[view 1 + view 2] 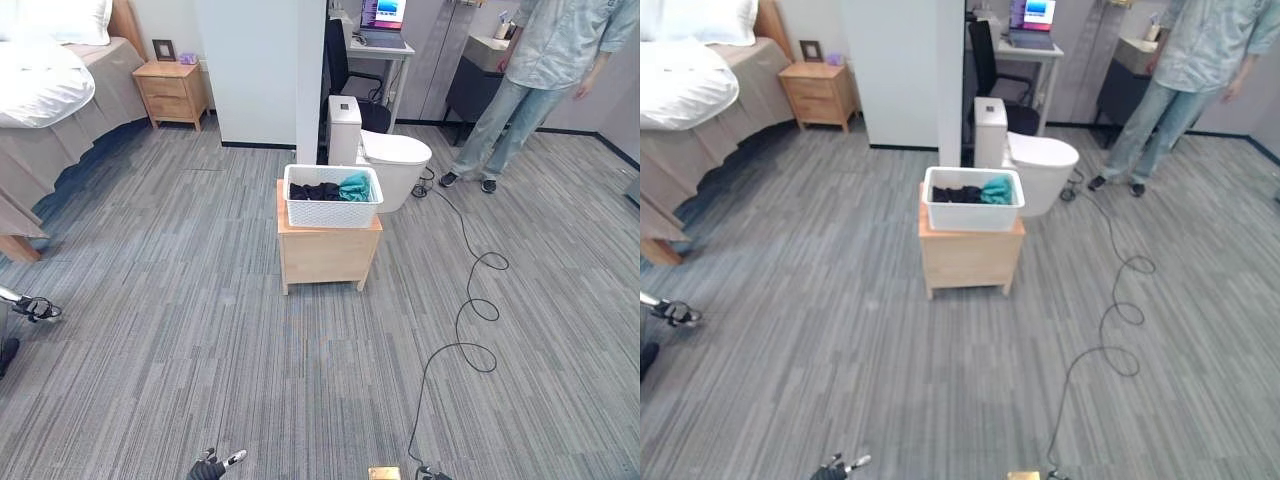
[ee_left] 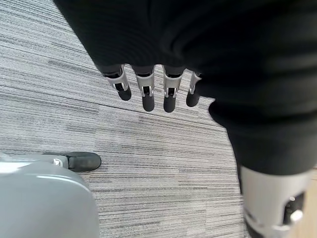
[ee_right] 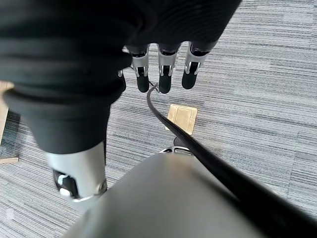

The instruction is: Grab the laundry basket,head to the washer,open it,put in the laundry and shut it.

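The laundry basket (image 1: 333,196) sits on a small wooden cabinet (image 1: 327,253) well ahead of me, holding dark clothes (image 1: 315,191) and a teal piece (image 1: 355,186); a white toilet (image 1: 385,155) stands just behind it. My left hand (image 2: 156,89) hangs over bare floor with its fingers straight and relaxed, holding nothing, and my right hand (image 3: 163,74) hangs the same way, loose and empty. I judge the step in hand is the approach. To do it well I walk straight at the cabinet's front and stop square to it, then bring one hand to each short side of the basket, so it lifts level and nothing spills. A person (image 1: 535,80) stands off to the right, near the toilet, so I keep my path central.
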{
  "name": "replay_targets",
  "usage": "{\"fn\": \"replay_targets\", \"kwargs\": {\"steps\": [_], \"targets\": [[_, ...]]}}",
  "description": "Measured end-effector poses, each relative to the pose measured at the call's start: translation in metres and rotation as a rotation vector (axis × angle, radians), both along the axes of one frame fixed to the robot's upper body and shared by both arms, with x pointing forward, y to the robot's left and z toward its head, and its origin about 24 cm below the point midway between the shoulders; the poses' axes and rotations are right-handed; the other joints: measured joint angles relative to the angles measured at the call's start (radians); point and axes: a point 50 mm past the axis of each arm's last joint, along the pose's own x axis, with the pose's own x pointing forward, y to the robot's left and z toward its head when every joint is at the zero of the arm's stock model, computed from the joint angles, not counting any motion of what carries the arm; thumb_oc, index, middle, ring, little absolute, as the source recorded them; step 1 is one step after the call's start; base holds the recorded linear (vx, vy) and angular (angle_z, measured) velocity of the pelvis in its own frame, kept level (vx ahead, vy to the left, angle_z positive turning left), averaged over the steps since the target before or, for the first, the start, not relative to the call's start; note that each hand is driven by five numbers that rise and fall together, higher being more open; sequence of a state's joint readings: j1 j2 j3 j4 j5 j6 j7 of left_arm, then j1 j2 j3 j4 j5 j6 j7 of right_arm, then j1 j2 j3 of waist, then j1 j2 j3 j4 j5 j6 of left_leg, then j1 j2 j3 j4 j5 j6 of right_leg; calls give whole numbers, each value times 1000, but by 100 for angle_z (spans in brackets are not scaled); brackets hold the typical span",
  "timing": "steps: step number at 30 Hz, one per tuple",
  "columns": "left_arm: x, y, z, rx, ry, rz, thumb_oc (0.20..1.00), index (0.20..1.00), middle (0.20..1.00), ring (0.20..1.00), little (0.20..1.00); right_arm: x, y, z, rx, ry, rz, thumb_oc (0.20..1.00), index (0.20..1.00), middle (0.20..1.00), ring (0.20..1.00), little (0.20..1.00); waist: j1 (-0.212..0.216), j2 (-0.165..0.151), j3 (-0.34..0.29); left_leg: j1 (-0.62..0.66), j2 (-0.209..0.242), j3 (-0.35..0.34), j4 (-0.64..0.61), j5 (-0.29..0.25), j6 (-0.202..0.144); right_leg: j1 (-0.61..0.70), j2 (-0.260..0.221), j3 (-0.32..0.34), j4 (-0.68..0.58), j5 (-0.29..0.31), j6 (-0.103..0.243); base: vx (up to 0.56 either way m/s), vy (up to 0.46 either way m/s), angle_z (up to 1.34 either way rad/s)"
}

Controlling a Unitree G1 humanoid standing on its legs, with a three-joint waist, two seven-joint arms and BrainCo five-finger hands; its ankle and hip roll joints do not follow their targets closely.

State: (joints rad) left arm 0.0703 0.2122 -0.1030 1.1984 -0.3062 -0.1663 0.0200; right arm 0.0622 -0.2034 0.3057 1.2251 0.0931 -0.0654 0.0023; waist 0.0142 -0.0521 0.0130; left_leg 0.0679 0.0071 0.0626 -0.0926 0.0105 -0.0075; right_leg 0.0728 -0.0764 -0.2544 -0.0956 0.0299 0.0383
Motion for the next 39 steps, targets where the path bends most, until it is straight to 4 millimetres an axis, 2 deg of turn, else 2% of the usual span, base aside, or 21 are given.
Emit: {"fn": "replay_targets", "kwargs": {"steps": [39], "targets": [[-4,1,-1,0,9,3,1000,1000,1000,1000,1000,-5,0,-1,3,13,-6,1000,1000,1000,1000,1000,0,4,-15,0,3,1,0,0,0,1,2,1,0,0,-1,0,-5,0]]}}
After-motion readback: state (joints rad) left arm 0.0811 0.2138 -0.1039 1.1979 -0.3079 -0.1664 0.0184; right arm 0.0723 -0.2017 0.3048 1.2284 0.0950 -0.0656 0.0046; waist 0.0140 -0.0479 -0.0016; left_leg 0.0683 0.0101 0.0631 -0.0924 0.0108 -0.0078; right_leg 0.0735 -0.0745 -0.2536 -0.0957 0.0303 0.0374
